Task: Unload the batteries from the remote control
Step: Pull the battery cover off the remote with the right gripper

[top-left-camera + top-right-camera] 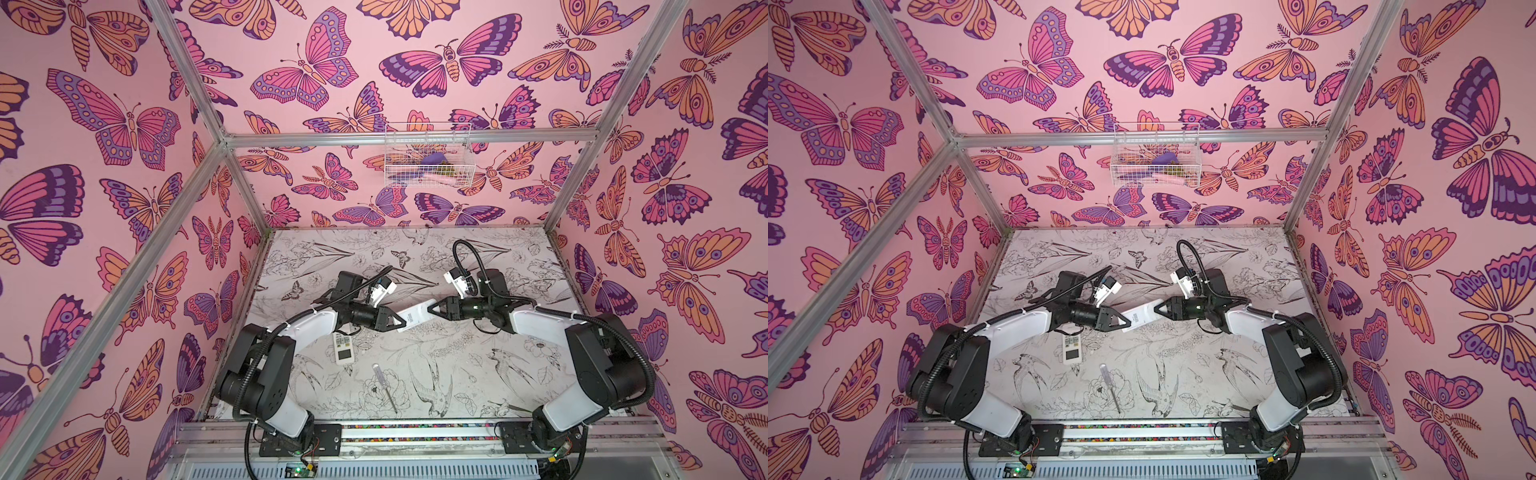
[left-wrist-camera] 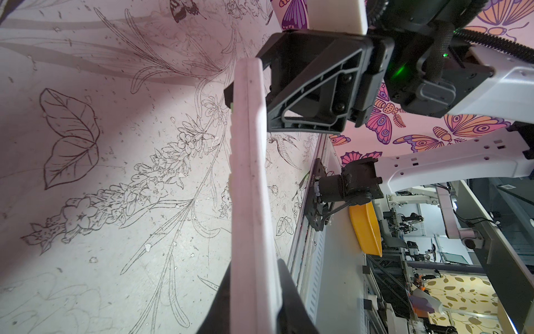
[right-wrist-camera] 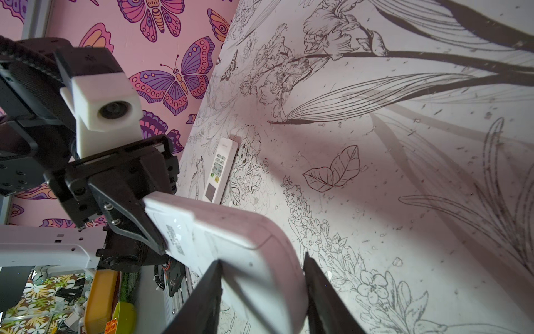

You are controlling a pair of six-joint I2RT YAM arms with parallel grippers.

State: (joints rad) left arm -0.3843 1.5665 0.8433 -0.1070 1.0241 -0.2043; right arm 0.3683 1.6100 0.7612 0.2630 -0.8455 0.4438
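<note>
Left pincer grips remote; right pincer flanks other end.

A: Where is the remote?
B: Mid-frame in both top views, between the left gripper and right gripper, above the table.
A: And below it?
B: A second remote lies lower left, the screwdriver lower still. A basket hangs upper centre.

White remote aloft (label up), seemingly closed.
</note>
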